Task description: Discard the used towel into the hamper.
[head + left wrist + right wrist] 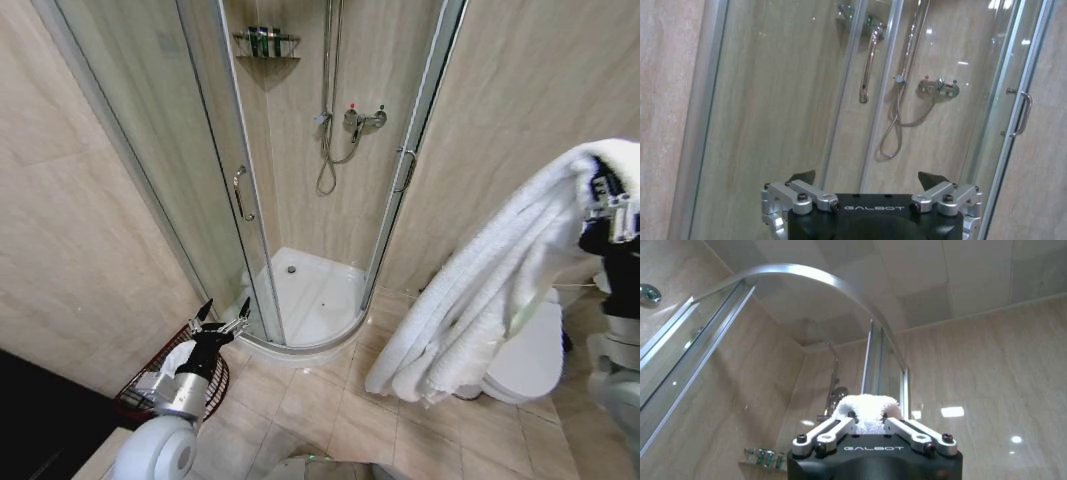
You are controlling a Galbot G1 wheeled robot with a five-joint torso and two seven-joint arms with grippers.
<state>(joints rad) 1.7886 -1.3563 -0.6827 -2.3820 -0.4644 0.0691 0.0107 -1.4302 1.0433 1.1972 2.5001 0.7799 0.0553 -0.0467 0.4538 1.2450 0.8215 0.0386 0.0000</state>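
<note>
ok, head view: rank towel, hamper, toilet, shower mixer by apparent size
1. Towel, held up by the right gripper; it is near the camera, which inflates it.
2. Toilet, partly hidden behind the towel.
3. Hamper, partly hidden by the left gripper; near the toilet's size, so unsure.
4. Shower mixer, smallest.

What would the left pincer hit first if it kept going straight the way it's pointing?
Probably the glass shower door. The open left pincer faces that pane, with nothing visible between them; the hose and mixer tap sit behind the glass. How far off the pane is remains unclear.
</note>
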